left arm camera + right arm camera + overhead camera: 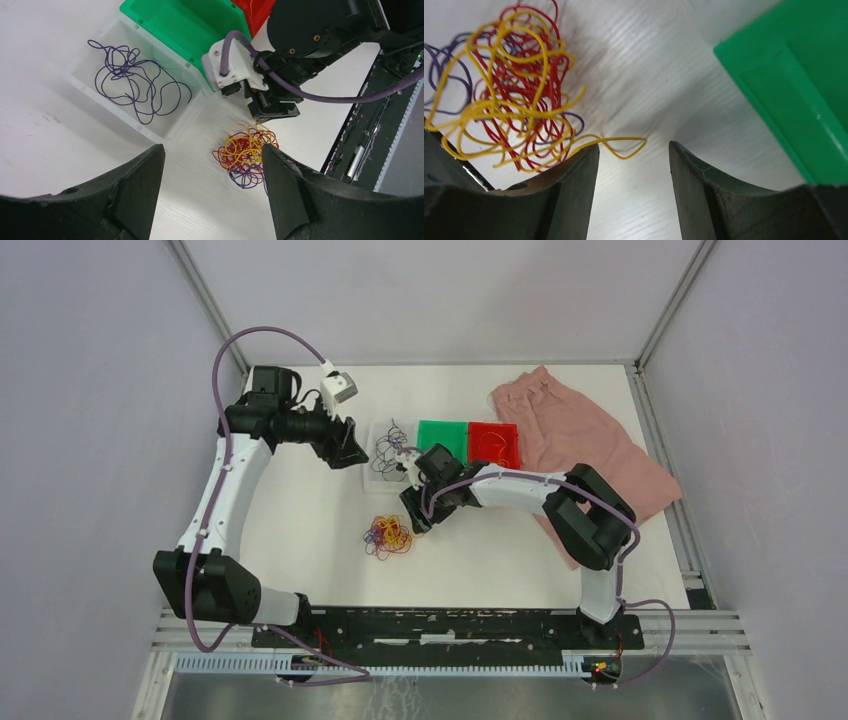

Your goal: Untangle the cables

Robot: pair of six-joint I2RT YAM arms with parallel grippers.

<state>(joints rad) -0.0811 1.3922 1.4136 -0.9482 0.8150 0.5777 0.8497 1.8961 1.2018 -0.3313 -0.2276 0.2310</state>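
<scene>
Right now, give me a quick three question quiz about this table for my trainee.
1. True or false: the green tray holds a purple wire.
2. Where does the mixed wire tangle lie? A on the table; B in the red tray; C on the pink cloth.
3. What colour is the wire in the clear tray?
Key: 1 false; 2 A; 3 purple.

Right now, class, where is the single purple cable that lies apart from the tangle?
In the top view, the purple cable lies inside the clear tray, directly left of the green tray and just beyond the tangled pile.
</scene>
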